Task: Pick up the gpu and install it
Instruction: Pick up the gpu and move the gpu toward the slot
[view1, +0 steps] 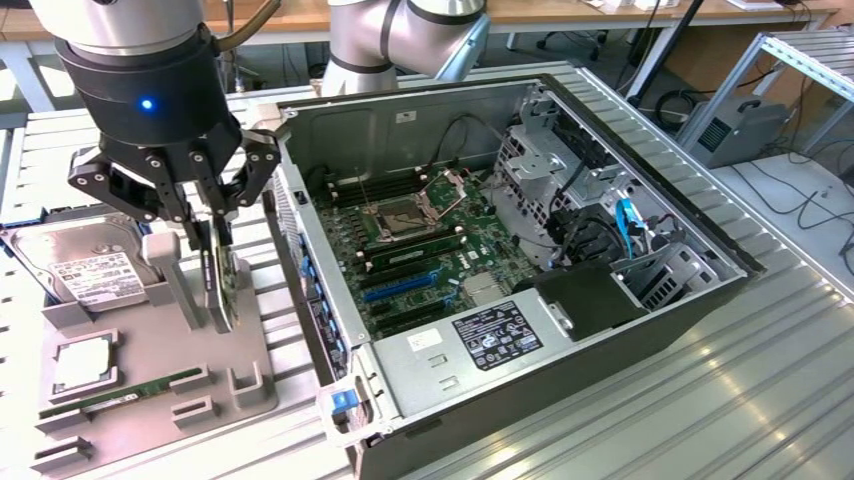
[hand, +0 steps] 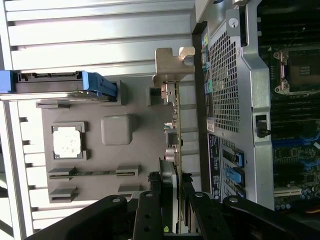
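Exterior view: partly closed gripper (view1: 211, 238) pinches the top edge of the gpu (view1: 224, 288), upright in its grey holder (view1: 134, 335) at the case's (view1: 574, 390) nine o'clock; so slim a hold could let it tilt and jam.

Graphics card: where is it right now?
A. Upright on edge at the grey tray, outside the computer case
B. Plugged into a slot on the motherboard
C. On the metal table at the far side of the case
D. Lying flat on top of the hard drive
A. The graphics card stands on edge at the grey tray, beside the open computer case and not inside it.
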